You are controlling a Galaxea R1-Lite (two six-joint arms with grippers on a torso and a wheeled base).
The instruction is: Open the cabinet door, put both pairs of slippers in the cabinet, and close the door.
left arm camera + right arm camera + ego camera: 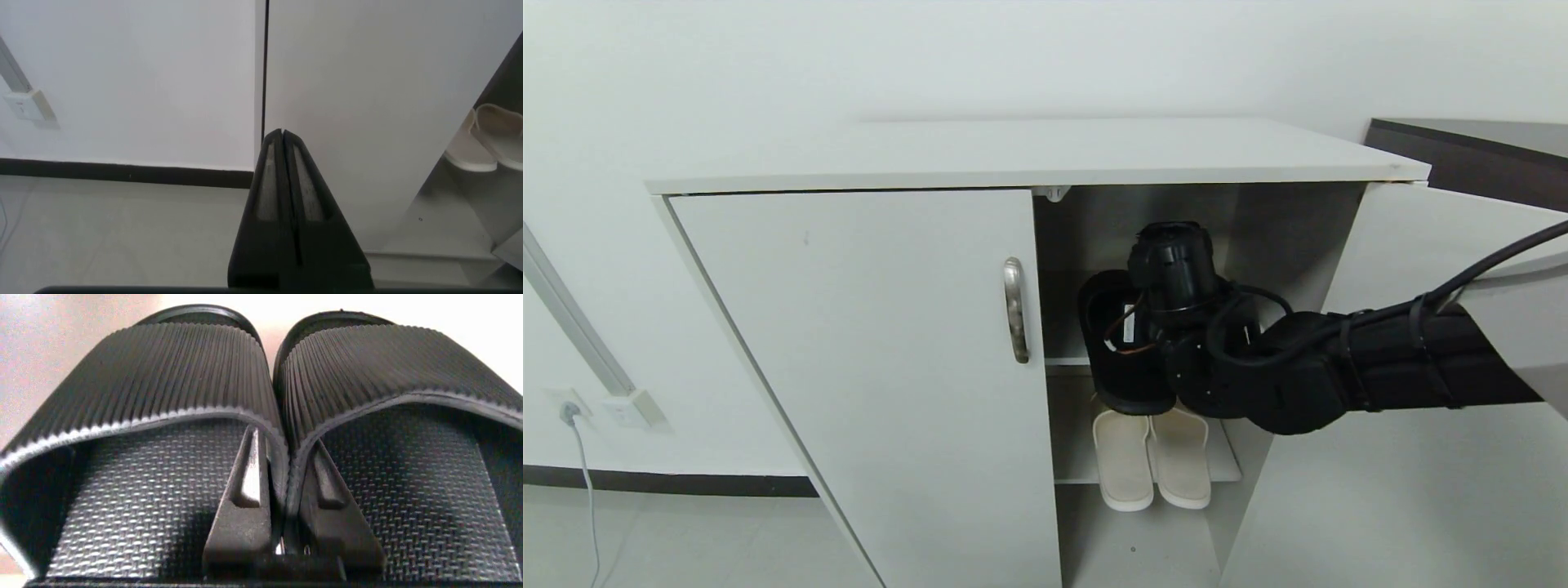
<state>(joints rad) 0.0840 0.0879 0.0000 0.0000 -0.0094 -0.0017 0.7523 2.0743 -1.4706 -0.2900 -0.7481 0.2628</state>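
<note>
black slippers [1123,343] hang in the open right half of the cabinet [1029,155], in front of the upper shelf [1066,360] and not yet resting on it. the right gripper [284,453] holds them. its jaws are almost closed and pinch the two inner sides of the pair together, with what looks like one finger inside each slipper. the white slippers [1152,461] already lie side by side on the lower shelf [1072,457], and their ends poke out past its front edge. the right door [1421,245] is swung wide open and the left door [866,367] is shut. the left gripper [282,143] hangs low by the shut door, above the floor [122,229], with its jaws pressed together and nothing in them. a few things could go wrong from here, i think. the grip is only a thin pinch on soft sides, so one black slipper could slide out and fall onto the white pair or the floor. the pair could also bump the front edge of the upper shelf if it goes in too low. if the black slippers are let go too near that front edge, they may tip out. the white ones sticking out might stop the right door from shutting all the way.
</note>
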